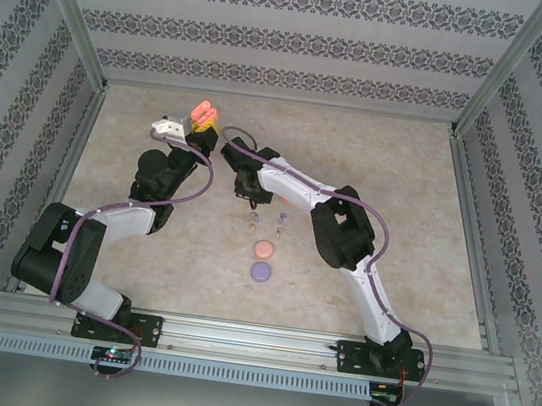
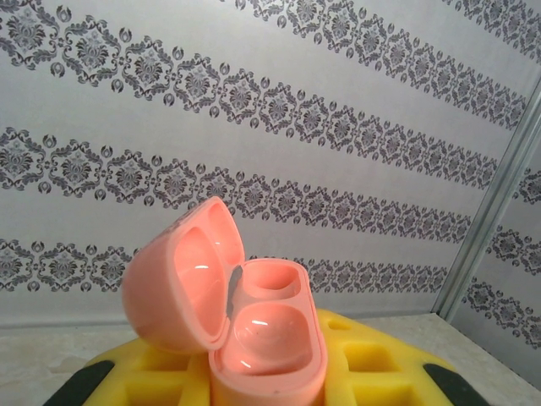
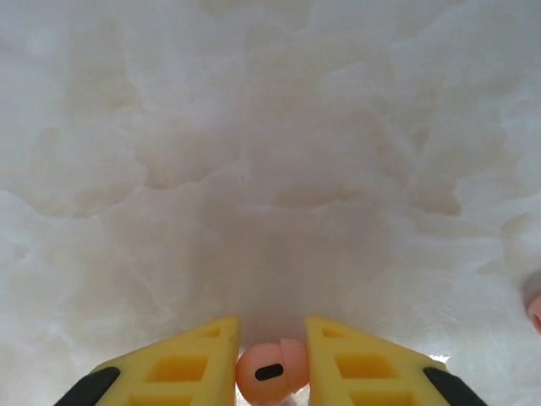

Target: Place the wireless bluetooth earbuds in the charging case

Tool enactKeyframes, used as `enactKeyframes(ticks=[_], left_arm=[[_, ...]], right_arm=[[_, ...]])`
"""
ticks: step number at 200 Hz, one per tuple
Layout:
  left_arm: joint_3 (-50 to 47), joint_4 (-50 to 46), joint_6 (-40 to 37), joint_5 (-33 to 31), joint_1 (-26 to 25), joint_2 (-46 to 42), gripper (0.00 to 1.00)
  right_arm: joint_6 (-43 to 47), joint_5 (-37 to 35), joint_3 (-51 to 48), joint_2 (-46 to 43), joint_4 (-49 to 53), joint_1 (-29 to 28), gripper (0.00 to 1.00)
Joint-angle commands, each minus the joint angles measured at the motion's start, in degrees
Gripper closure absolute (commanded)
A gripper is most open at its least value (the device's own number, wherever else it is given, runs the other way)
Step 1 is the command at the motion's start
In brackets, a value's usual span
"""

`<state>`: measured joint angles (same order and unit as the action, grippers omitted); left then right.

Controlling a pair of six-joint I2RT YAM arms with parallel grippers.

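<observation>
Left hand: the left hand (image 1: 200,133) is raised over the far-left part of the tabletop (image 1: 395,180), its yellow fingers (image 2: 372,368) clamped on the base of the charging case (image 2: 262,338).
Charging case: pink-salmon, held upright off the tabletop, with the lid hinged open and tilted to the left in the left wrist view. Two glossy moulded wells show inside the base, and nothing is seated in them. From above it shows as a pink shape at the tip of the left arm (image 1: 204,113).
Backdrop, left wrist view: patterned wall (image 2: 254,101) with a metal corner post (image 2: 499,203) at right.
Right hand: the right hand (image 3: 270,338) is low over the tabletop near the centre (image 1: 245,196). Its two yellow fingers (image 3: 182,364) are closed in on an earbud (image 3: 269,372).
Earbud: salmon-pink and rounded, with a small black oval mark facing the camera, gripped between the fingertips. Whether it touches the tabletop cannot be told.
Loose earbuds: four loose earbuds (image 1: 278,232) lie on the tabletop just in front of the right hand, in two short columns. The far pair is purple and the nearer pair is pinkish.
Closed cases: a salmon-orange case (image 1: 264,250) lies flat just nearer than the loose earbuds, and a purple case (image 1: 261,271) just nearer again. The two are close together but apart.
Edge item: a pinkish rounded object (image 3: 536,311) is cut off by the right border of the right wrist view. Its identity cannot be told.
Separation: the charging case and the gripped earbud are well apart, one in each hand.
</observation>
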<state>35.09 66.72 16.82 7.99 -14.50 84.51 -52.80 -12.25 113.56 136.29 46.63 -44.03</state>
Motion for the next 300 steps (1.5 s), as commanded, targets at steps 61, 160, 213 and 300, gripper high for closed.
enactKeyframes(ticks=[61, 160, 213, 300], left_arm=[[1.6, 2.6, -0.5, 4.7, 0.7, -1.6, 1.0], [2.7, -1.5, -8.5, 15.6, 0.3, -4.9, 1.0], [5.0, -8.3, -20.7, 13.3, -4.0, -7.1, 1.0], [8.9, -7.5, -28.2, 4.9, -12.3, -4.4, 1.0]], right_arm=[[3.8, -4.0, -4.1, -13.4, -5.2, 2.4, 0.75], [14.1, -6.4, -7.1, -30.0, -11.3, 5.2, 0.75], [18.9, -6.0, -9.5, -39.5, -17.5, 4.9, 0.74], [19.6, 0.4, -22.9, -50.8, -38.8, 2.0, 0.73]])
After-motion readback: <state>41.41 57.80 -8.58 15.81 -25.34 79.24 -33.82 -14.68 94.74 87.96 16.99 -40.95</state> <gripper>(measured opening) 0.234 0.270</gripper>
